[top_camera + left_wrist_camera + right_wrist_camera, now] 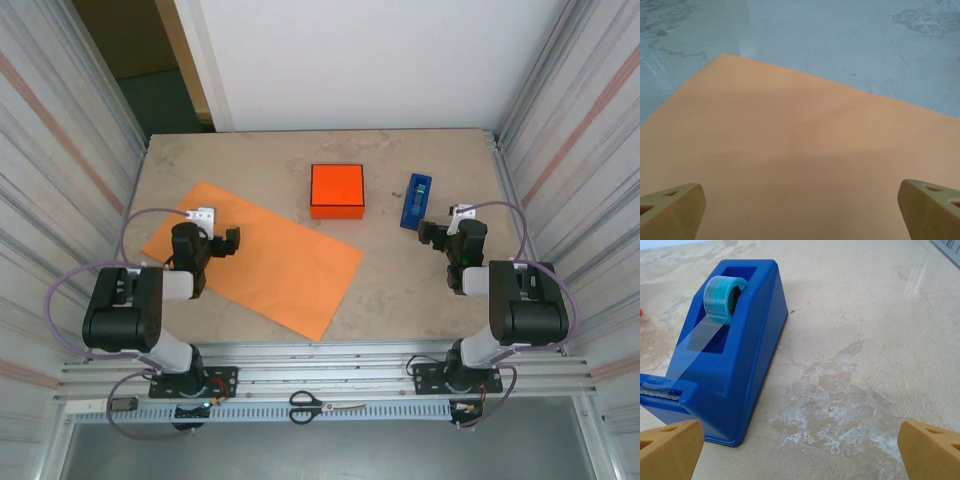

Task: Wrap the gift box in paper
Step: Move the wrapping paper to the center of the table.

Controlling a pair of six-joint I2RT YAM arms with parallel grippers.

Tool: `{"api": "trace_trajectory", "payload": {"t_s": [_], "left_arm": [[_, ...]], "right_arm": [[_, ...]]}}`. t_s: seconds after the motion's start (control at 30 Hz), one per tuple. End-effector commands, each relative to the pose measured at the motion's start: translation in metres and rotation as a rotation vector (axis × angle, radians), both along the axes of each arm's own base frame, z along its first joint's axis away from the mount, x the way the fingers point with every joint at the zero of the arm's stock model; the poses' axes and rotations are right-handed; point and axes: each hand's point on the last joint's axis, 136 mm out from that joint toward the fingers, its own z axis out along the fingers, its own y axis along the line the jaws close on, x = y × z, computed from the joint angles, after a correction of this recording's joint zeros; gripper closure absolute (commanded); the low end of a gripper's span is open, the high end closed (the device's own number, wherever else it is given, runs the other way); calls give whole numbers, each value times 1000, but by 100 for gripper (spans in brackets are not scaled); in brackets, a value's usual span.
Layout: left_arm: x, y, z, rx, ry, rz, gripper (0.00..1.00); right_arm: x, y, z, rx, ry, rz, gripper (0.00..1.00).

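- The left gripper (pixel 221 229) hovers over the left part of the paper (pixel 270 265), fingers spread wide and holding nothing. In its wrist view the sheet lies flat and smooth under the two fingertips.
- The paper rests flat on the table (pixel 420 290), turned at an angle, with its far corner pointing toward the back of the table. Nothing stands on it, so wrapping has not yet begun.
- The gift box (pixel 337 190) sits on bare table just beyond the paper's far long edge, apart from the sheet.
- The step in hand is probably getting the box onto the sheet. It would go best with the box set in the middle and its sides parallel to the paper's edges, leaving an even margin all round for folding.
- The left fingers could press the sheet down lightly while the box comes across, since thin paper is likely to slide or crease.
- The blue tape dispenser (pixel 417 200) stands to the right of the box, its tape end drawn to the cutter.
- The right gripper (pixel 445 224) sits just beside the dispenser, fingers wide apart and empty. It is the nearer one to fetch the box, and should grasp it by the dark side edges.
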Motion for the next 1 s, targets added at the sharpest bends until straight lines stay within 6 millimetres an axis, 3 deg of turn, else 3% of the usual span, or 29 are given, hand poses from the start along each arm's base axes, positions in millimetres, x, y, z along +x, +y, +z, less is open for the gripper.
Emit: {"api": "trace_trajectory", "payload": {"t_s": [0.0,0.77,0.97], "left_arm": [[6,1,15,7,-51,5,1],[5,0,21,-7,-56,-9,1],[-3,12,39,-12,-93,61,1]], "right_arm": [[6,2,5,-7,-14,15,2],[4,4,10,-48,-28,-5,2],[-4,3,34,-38,-20,-15,2]]}}
